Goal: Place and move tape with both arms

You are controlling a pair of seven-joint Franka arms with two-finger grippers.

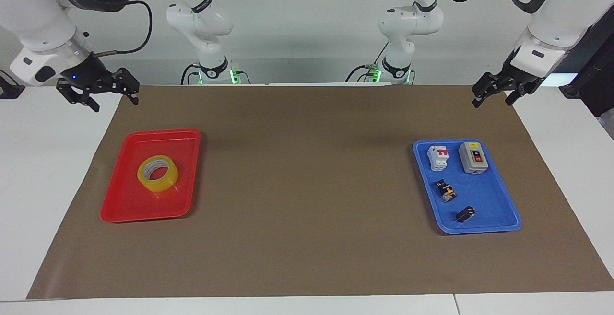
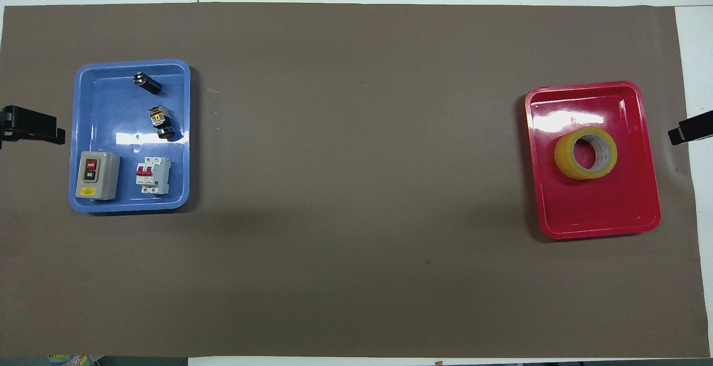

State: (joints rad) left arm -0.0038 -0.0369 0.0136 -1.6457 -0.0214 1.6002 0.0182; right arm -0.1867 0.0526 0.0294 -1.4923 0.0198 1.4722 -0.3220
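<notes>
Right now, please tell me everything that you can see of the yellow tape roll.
The tape is a ring of translucent yellow packing tape around a whitish inner core, with an open hole in the middle. It lies flat in the red tray, about in the middle. Only the tray floor touches it; no end effector is near it.
</notes>
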